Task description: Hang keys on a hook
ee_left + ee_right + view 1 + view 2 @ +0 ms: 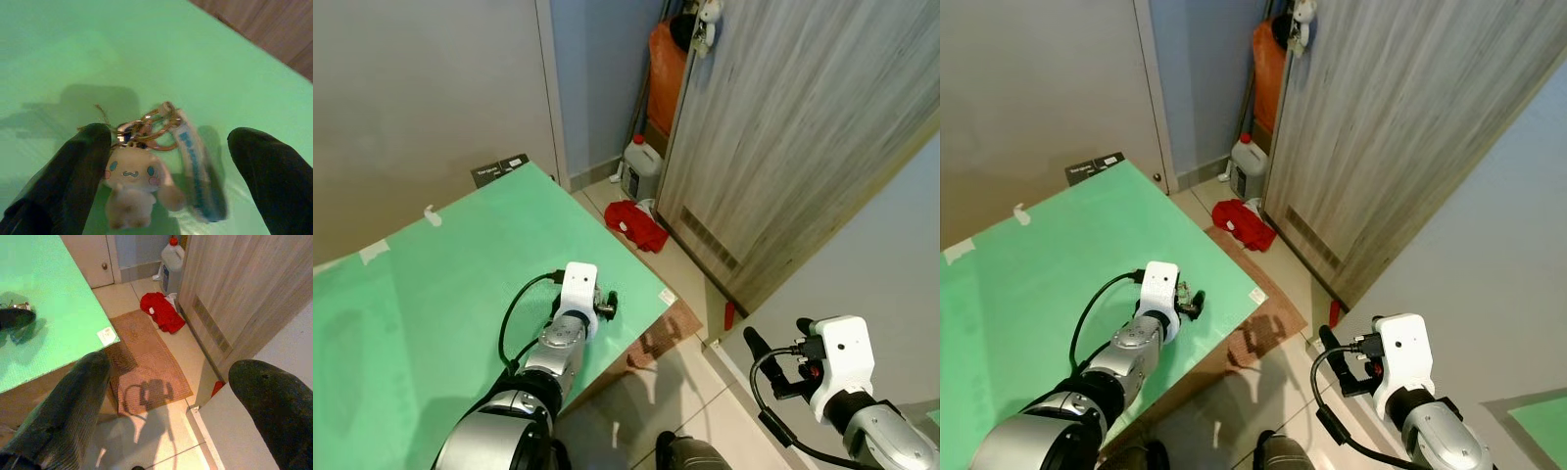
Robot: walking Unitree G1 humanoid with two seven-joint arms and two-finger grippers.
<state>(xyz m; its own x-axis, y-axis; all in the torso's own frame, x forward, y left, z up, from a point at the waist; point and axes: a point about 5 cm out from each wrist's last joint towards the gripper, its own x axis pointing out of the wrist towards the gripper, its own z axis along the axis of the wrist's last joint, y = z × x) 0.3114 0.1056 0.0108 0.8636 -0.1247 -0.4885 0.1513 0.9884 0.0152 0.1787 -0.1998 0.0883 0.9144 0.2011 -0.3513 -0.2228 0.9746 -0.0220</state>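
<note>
Green table (431, 294), keys (156, 161) between spread left pincer (166, 166) fingers, right pincer (166, 406) wide open, idle.

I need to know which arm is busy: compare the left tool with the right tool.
The left tool is over the green table, its fingers either side of the keys; the right tool hangs over the floor beside the table, with a brown mat below. The left has something between its fingers; the right has nothing. Both are open, with black fingers.

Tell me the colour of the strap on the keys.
White with blue lettering; the strap shows best in the left wrist view.
</note>
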